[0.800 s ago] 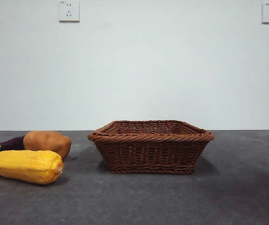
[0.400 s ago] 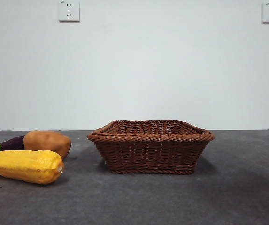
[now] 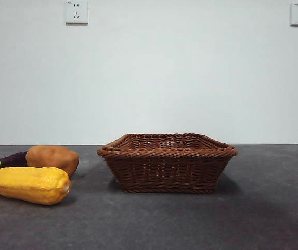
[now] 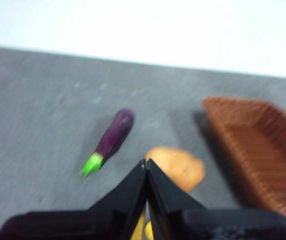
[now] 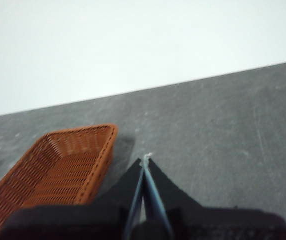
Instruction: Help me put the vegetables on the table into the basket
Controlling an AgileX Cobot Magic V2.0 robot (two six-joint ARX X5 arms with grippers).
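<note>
Nothing grasped yet. Left gripper [image 4: 146, 167] pressed shut, jaws meeting tip to tip, holding nothing, hanging above the vegetables with the potato [image 4: 178, 167] just past the tips. Right gripper [image 5: 145, 162] likewise closed and empty, poised over bare table [image 5: 222, 130] beside the basket [image 5: 58, 167], probably just waiting clear of the work.

Neither arm visible from the front, so both judged to sit high above the surface.

All three vegetables lying on the table [image 3: 190, 224] in a cluster off to one side of the basket [image 3: 167, 162]: corn [image 3: 29, 184] nearest the camera, on its side; potato [image 3: 53, 158] just behind it, seemingly touching or nearly so; eggplant [image 3: 5, 161] behind and beside the potato, green stem pointing away from the basket. Seen from the left wrist, eggplant [image 4: 109, 141] set a little apart from the potato, with only a sliver of corn [image 4: 143, 230] showing between the jaws.

Basket empty so far as visible, open side up, near the potato but not touching.

Cluster sitting on the left arm's side, so probably that arm's job. Task judged at its very start: jaws to be spread first, then lowered over one item. Potato looks the likeliest first pick, lying straight ahead of the tips. Tight grouping a risk: nudging the corn or eggplant while closing on the potato.
</note>
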